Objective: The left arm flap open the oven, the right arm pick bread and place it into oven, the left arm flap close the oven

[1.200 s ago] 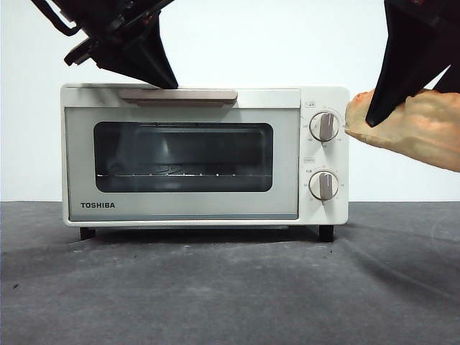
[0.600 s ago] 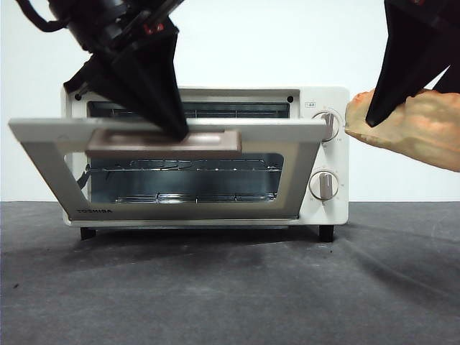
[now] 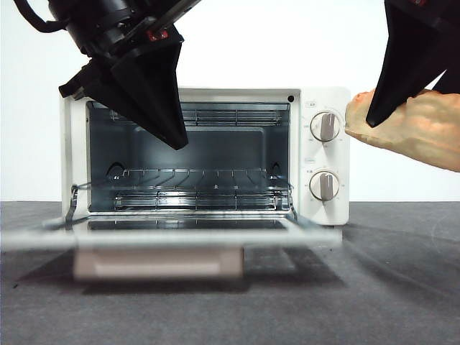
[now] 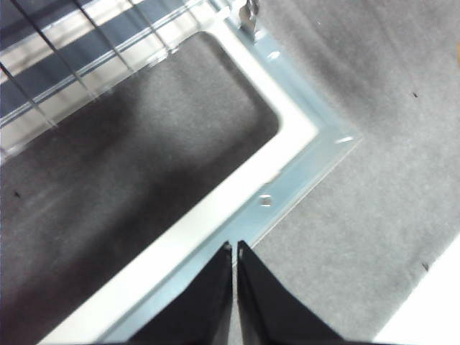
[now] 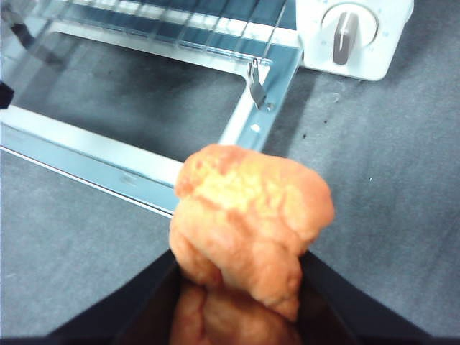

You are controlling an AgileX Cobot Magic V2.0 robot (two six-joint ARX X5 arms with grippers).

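Left gripper (image 4: 234,248), jaws pressed together on nothing, poised above the front edge of the lowered oven door (image 4: 287,154); in the front view the same gripper (image 3: 176,140) hangs before the open cavity of the oven (image 3: 323,154), clear of the door (image 3: 172,241). Right gripper (image 5: 237,277) clamped on the bread (image 5: 248,215), raised beside the oven's knob panel (image 3: 325,154), the loaf (image 3: 413,136) just right of it. The right wrist view shows the bread above the table (image 5: 388,180), off the door's corner (image 5: 259,118); the front view shows the wire rack (image 3: 190,180) inside. Half a second ago the door stood half tilted with the left gripper on its handle; the door now lies flat and the gripper is off it, while the bread's position is unchanged
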